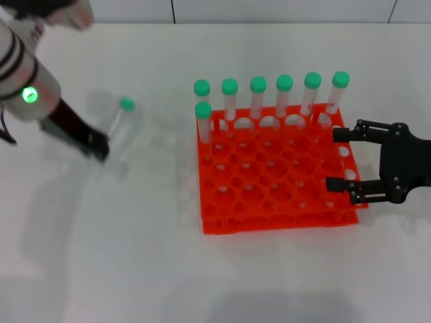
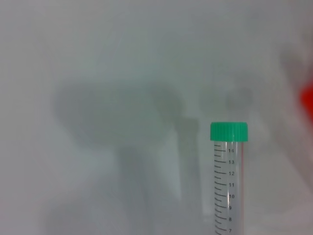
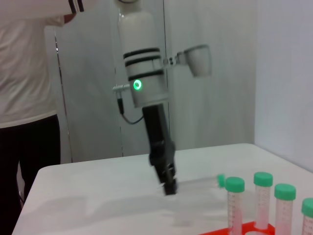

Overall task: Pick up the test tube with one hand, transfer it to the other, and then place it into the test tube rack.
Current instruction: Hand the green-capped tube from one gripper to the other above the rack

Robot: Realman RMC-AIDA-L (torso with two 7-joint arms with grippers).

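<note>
1. Head view. My left pincer (image 1: 97, 147) is out over the white counter (image 1: 121, 256), well apart from the test tube rack (image 1: 276, 176), at the end of the white arm with the glowing green ring (image 1: 29, 95). The test tube (image 1: 120, 116) runs up from its tip, green cap farthest from the fingers, tilted. It looks held at its lower end, though the clear body is faint and I cannot see the contact itself.
2. Same view. The orange rack sits mid-counter. Six green-capped tubes (image 1: 271, 94) stand upright along its far row and a seventh (image 1: 203, 121) stands just in front of that row's left end.
3. Same view. My right pincer (image 1: 350, 159) is at the rack's right edge, fingers spread wide and pointing toward the rack, nothing between them. I cannot tell whether the tips touch the plastic.
4. Left wrist view. The test tube (image 2: 228, 181) fills the near frame, upright, green cap on top, printed scale down its side. My own fingers do not show here. A sliver of orange rack (image 2: 308, 100) shows at the frame edge.
5. Right wrist view. The left pincer (image 3: 168, 183) hangs low over the counter (image 3: 98, 196), pointing down. Its grip is too small to read here. Four capped tubes (image 3: 264, 200) stand in the foreground. A person (image 3: 29, 98) in a white shirt stands behind the counter.
</note>
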